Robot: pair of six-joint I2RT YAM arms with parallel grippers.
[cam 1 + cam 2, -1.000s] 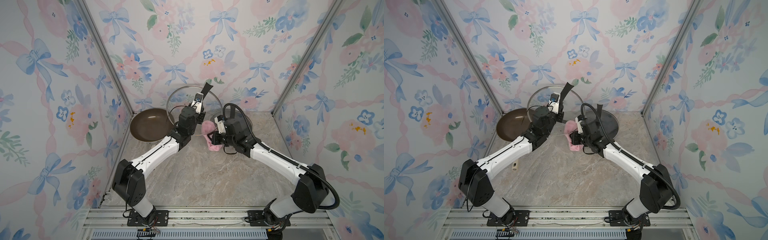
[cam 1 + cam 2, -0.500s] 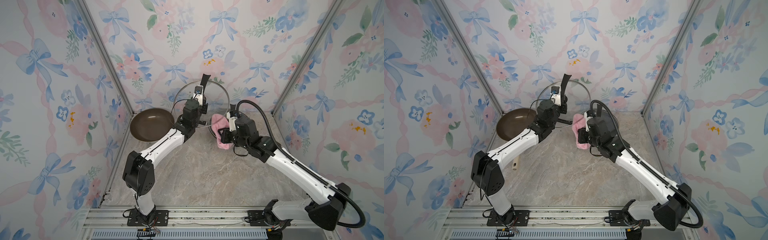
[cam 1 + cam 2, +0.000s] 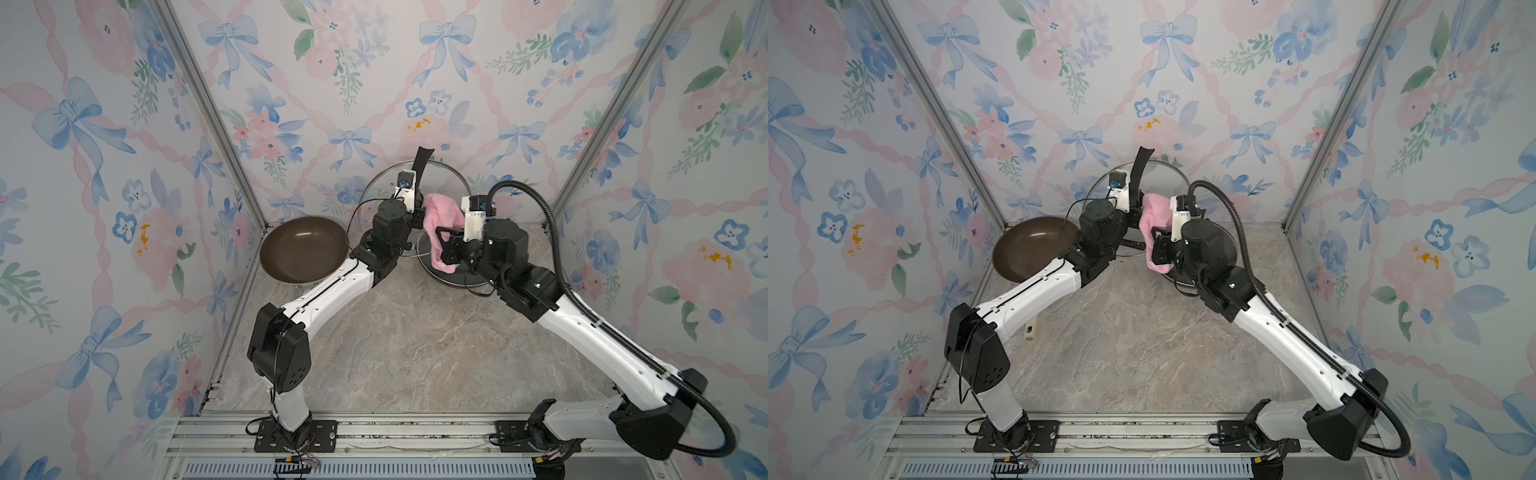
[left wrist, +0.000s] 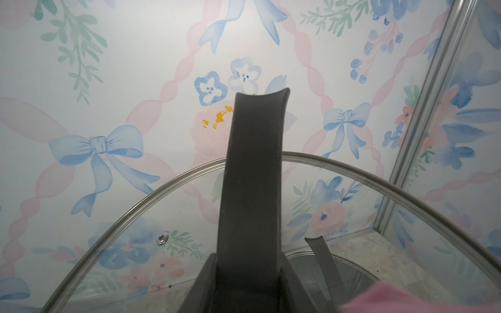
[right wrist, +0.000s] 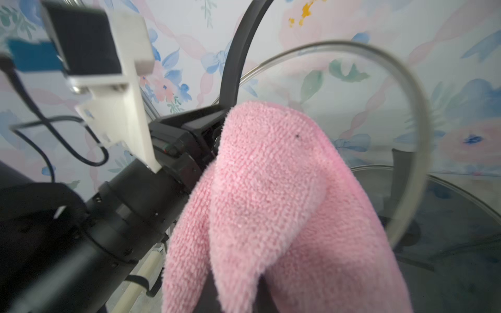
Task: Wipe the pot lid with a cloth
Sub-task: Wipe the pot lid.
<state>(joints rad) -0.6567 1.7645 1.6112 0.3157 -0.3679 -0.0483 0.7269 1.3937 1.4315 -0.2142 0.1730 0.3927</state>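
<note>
Top views: the left hand [image 3: 415, 206] is clamped on the black strap handle [image 3: 422, 160] of a glass pot lid [image 3: 448, 176]. It holds the lid on edge, clear of the bench [image 3: 415, 345], at the far middle of the scene before the flowered back wall. The right hand [image 3: 444, 243] is closed on the pink cloth [image 3: 442, 212]. The cloth drapes over its fingers just right of the left hand, in front of the lower right part of the raised lid. Whether cloth and glass touch cannot be told. Left wrist view: both jaws press the sides of the handle [image 4: 252, 176], the steel-rimmed glass [image 4: 352, 216] curves behind it, and a corner of the cloth [image 4: 406, 298] enters beside it. Right wrist view: the fuzzy cloth [image 5: 271, 189] hides the hand's fingers, with the lid's rim [image 5: 418, 108] beyond. A second lid [image 3: 1230, 247] lies flat on the bench beneath the right arm's wrist. A dark frying pan [image 3: 303, 247] sits in the far left corner, well apart from the cloth.
</note>
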